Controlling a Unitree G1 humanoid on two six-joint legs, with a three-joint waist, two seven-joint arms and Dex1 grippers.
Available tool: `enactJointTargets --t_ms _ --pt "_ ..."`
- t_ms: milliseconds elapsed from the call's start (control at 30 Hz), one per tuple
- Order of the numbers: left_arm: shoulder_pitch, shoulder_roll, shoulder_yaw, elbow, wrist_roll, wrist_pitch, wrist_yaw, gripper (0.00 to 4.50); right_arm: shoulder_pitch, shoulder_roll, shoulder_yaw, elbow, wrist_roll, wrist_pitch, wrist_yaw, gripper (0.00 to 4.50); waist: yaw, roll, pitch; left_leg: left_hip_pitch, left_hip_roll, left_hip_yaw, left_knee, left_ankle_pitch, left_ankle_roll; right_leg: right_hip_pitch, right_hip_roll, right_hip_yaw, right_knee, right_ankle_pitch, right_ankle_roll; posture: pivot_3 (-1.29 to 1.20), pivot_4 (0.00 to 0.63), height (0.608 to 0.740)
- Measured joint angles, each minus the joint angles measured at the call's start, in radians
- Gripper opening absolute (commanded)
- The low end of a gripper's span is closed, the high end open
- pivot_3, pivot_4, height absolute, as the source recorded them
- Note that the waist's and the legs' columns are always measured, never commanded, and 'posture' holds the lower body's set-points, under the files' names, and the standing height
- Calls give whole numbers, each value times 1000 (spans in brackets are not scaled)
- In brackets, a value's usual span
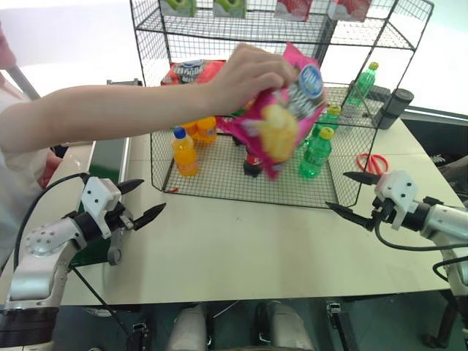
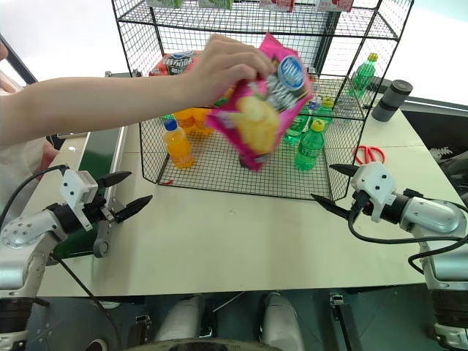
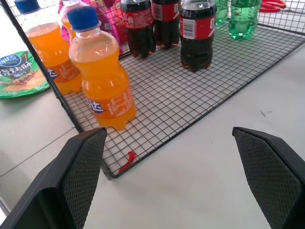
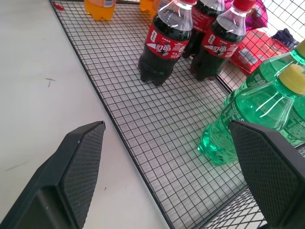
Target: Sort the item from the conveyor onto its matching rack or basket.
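The black wire rack [image 1: 248,191] stands at the far middle of the pale table [image 1: 241,248]. Its low front tray holds orange soda bottles [image 1: 184,152] at the left, dark cola bottles [image 4: 164,43] in the middle and green soda bottles [image 1: 316,153] at the right. A red crisp bag [image 1: 191,72] lies on the tier above, and cartons sit on the top tier. A person's hand [image 1: 245,73], reaching in from the left, holds the magenta-pink crisp bag [image 1: 281,117] by its top edge in the air above the front tray, tilted, clear of both grippers. The dark-green conveyor [image 1: 108,157] runs along the table's left side. Red scissors [image 1: 374,161] and a dark cylinder [image 1: 395,107] lie to the right of the rack.

The left gripper [image 1: 141,201] hovers over the table's near left, pointing toward the rack, its fingers spread apart and empty. The right gripper [image 1: 349,194] hovers at the near right by the rack's corner, pointing inward, fingers likewise spread with nothing between them.
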Motion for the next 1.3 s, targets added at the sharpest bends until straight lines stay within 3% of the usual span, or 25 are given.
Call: enactJointTargets --t_ms 167,233,300,567,1300 --pt "-14 0 -4 0 0 0 -4 4500 13 0 1 -8 0 7 -5 4298 -3 0 0 0 0 0 0 0 0 0 0 0 0 0 0 0 150 740" --pt "-17 0 -12 0 0 0 -4 4500 27 0 1 -8 0 15 -6 4298 -9 2 1 -1 -6 -16 -1 1 0 10 -5 -12 -1 -1 2 0 150 740" --pt "-17 0 -22 0 0 1 -5 4500 29 0 0 -8 0 17 -8 4298 -27 7 4 -1 -20 -46 -1 4 -1 28 -17 -41 -1 -5 9 0 150 740" --pt "-13 0 -23 0 0 2 -4 4500 23 2 -1 -9 1 20 -21 4298 -1 10 6 -1 -19 -40 2 3 1 23 -16 -33 -2 -7 10 0 150 740" --pt "-1 1 -24 -4 -2 38 14 4500 -35 9 28 -9 -8 20 -29 4298 0 10 6 -1 -18 -35 1 2 1 21 -16 -29 -1 -7 10 0 150 740"
